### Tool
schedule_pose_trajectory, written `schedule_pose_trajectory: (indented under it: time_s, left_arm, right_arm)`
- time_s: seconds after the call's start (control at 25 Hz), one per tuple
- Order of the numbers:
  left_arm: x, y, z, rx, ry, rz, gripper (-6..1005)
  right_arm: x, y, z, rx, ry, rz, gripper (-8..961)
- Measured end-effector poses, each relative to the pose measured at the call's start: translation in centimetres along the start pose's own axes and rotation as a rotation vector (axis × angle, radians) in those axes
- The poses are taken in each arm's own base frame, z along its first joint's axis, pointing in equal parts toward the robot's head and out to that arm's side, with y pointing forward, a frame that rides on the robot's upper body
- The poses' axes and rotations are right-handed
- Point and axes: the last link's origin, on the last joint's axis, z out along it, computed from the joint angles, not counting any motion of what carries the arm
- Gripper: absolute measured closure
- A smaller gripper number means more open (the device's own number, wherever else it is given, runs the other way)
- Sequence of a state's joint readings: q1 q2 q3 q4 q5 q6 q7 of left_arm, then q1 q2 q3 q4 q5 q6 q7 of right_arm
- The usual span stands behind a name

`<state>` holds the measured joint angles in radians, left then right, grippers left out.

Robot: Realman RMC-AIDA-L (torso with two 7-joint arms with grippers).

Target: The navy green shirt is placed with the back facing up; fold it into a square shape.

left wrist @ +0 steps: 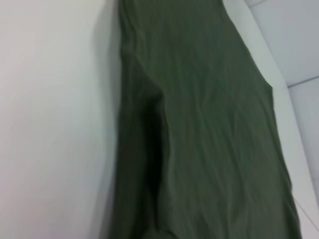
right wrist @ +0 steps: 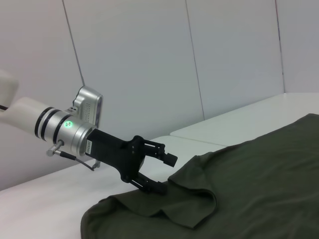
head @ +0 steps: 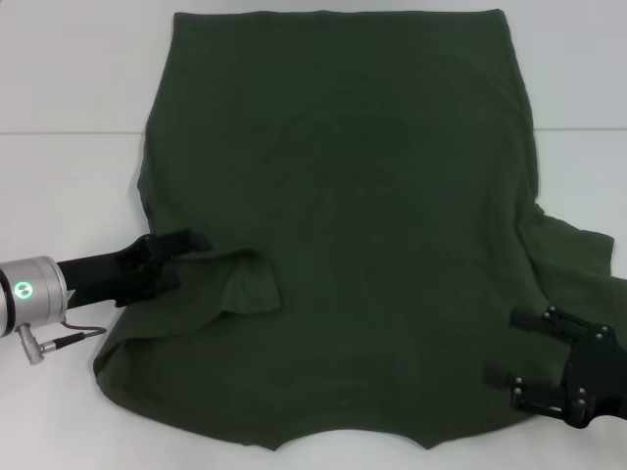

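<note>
right claw (head: 534, 357) cropped, shirt (head: 343, 245) collar perhaps hidden

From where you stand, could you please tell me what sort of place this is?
Probably a lab test bench: a plain white table, white panelled walls, and only the navy green shirt laid out.

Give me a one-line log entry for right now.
left gripper: open at folded-in left sleeve | right gripper: open over right edge | navy green shirt: flat, right sleeve unfolded

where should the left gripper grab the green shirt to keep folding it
Judging from the head view, the left gripper should take the navy green shirt at its folded-in left sleeve flap, coming in low from the robot's left. That flap stands slightly raised off the body fabric, giving the open fingers an edge to close on. The right gripper sits open at the shirt's right edge.
</note>
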<state>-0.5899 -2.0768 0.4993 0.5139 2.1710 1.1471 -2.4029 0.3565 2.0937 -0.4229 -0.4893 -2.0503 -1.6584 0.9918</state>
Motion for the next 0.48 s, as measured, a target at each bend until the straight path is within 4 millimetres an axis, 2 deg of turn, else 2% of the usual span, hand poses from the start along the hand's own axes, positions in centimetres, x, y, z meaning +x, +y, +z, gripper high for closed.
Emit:
schedule_pose_trajectory:
  time_s: [0.24, 0.48]
  left_arm:
    - [0.36, -0.29, 0.17, 0.023, 0.034, -0.007, 121]
    - [0.57, 0.26, 0.95, 0.019, 0.045, -0.012, 120]
  right_arm:
    - [0.00, 0.00, 0.01, -0.001, 0.001, 0.000, 52]
    - [-0.04, -0.02, 0.05, -0.002, 0.000, -0.001, 53]
